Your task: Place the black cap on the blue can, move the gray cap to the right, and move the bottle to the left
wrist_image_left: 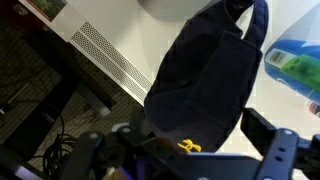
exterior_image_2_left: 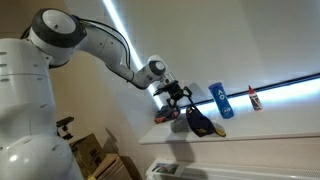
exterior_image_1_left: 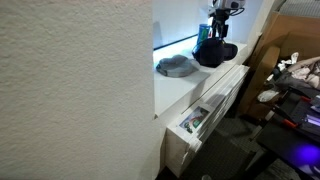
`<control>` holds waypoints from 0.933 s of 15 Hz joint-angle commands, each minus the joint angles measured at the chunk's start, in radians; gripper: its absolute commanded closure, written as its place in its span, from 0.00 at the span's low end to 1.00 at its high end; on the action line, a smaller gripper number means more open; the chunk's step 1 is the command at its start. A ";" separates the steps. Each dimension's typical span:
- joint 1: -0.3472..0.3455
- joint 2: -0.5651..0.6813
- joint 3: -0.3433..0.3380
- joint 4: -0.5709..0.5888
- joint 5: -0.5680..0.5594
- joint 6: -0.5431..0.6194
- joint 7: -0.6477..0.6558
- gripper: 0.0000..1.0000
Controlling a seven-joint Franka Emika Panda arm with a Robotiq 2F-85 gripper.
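The black cap [wrist_image_left: 200,80] fills the middle of the wrist view, a yellow emblem on it near my gripper [wrist_image_left: 193,138]. The jaws stand open and wide, one finger [wrist_image_left: 262,130] on each side of the cap's near edge. In both exterior views the black cap [exterior_image_1_left: 215,53] [exterior_image_2_left: 200,122] sits just below the gripper [exterior_image_1_left: 221,22] [exterior_image_2_left: 180,98] on the white shelf [exterior_image_1_left: 200,85]. Close beside the cap is the blue can [wrist_image_left: 295,60] [exterior_image_2_left: 217,98]. The gray cap [exterior_image_1_left: 175,66] lies on the shelf a little apart. A small bottle [exterior_image_2_left: 256,98] stands beyond the can.
A textured wall [exterior_image_1_left: 70,90] blocks much of an exterior view. Below the shelf a white radiator stands with a picture against it. Cardboard boxes [exterior_image_1_left: 290,55] and clutter lie beyond the shelf's end. A vent grille [wrist_image_left: 110,55] runs along the shelf front.
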 commanded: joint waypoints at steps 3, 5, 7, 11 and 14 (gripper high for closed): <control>0.004 0.020 -0.008 0.002 -0.003 0.004 0.001 0.00; 0.004 0.020 -0.008 0.003 -0.003 0.004 0.001 0.00; 0.004 0.020 -0.008 0.003 -0.003 0.004 0.001 0.00; 0.010 0.020 -0.018 0.003 -0.054 0.000 0.052 0.00; 0.012 0.020 -0.021 0.003 -0.065 -0.001 0.064 0.00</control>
